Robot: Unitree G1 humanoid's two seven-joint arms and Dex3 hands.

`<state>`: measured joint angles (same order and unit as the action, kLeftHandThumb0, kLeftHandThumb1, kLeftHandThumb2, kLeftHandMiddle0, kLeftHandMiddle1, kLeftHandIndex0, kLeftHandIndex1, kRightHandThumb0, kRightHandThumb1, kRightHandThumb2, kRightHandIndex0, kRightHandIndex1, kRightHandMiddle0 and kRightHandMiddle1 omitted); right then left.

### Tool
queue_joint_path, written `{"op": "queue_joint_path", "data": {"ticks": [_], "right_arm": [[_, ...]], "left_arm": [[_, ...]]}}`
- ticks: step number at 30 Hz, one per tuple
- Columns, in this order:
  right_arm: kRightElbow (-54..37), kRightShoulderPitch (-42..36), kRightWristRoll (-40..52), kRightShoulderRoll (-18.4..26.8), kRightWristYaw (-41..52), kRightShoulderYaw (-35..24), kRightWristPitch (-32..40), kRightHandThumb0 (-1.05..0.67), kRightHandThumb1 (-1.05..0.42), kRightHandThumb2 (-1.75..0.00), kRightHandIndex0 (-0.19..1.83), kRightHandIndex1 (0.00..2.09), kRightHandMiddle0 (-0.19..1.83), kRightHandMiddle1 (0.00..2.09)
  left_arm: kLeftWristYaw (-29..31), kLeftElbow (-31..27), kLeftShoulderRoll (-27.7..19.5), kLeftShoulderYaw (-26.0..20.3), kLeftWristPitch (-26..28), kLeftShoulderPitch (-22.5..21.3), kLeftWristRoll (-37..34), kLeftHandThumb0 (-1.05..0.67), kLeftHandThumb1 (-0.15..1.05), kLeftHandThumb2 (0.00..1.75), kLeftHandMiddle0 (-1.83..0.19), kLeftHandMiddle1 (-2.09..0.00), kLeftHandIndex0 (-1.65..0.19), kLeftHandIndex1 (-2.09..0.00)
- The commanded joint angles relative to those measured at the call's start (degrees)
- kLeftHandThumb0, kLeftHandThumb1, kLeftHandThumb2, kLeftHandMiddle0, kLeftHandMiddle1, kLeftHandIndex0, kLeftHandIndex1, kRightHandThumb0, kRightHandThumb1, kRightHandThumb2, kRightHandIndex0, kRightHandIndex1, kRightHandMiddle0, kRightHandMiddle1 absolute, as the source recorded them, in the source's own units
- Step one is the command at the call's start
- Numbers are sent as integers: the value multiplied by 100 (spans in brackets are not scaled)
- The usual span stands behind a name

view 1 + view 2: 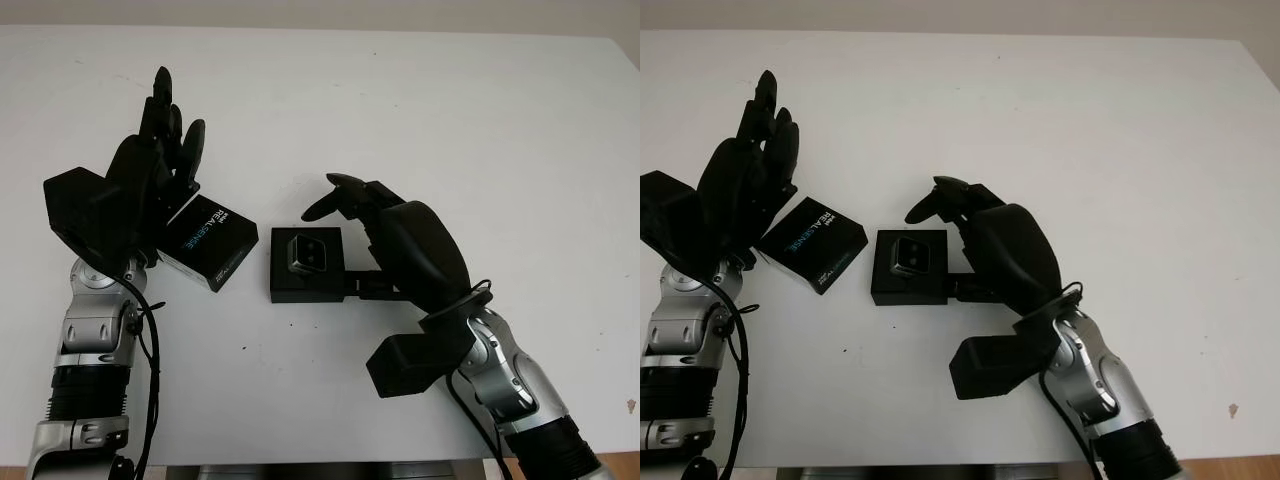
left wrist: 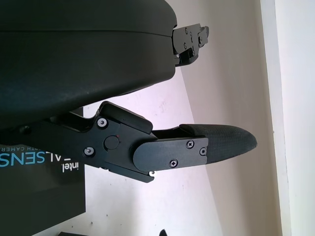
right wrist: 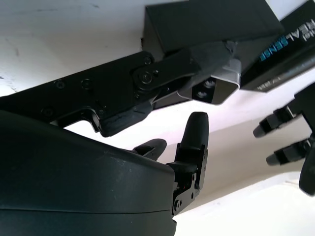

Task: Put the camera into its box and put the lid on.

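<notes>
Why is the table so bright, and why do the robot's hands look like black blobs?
In the left eye view the white table reflects plenty of light, with soft shadows under both hands. In the left wrist view the left hand is dark against the bright table, its nearby shell featureless; the right wrist view looks similar.

Camera on box; lid left.
</notes>
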<state>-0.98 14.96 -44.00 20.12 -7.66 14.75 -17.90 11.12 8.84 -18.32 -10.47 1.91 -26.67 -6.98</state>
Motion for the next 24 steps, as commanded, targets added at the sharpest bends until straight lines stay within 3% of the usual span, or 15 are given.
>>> {"op": "queue_joint_path", "data": {"ticks": [1, 7, 12, 24], "right_arm": [[-76, -97, -90, 63, -14, 56, -18, -77, -93, -5, 30, 32, 24, 117], [203, -19, -297, 31, -387, 154, -75, -66, -95, -6, 35, 37, 32, 127], [472, 108, -462, 23, -661, 257, -79, -58, -100, -6, 28, 61, 33, 143], [772, 272, -502, 32, -1035, 364, -195, -47, -97, -5, 17, 95, 40, 148]], "left_arm": [[23, -34, -35, -35, -79, -40, -22, -78, 105, 54, 19, 0, 19, 0], [-11, -97, -41, -27, -14, -24, 2, -79, 105, 54, 19, 0, 19, 0], [-23, -103, -61, -15, -13, -30, 52, -79, 105, 55, 19, 0, 19, 0], [-7, -97, 36, -64, -75, 45, -96, -76, 105, 53, 19, 0, 19, 0]]}}
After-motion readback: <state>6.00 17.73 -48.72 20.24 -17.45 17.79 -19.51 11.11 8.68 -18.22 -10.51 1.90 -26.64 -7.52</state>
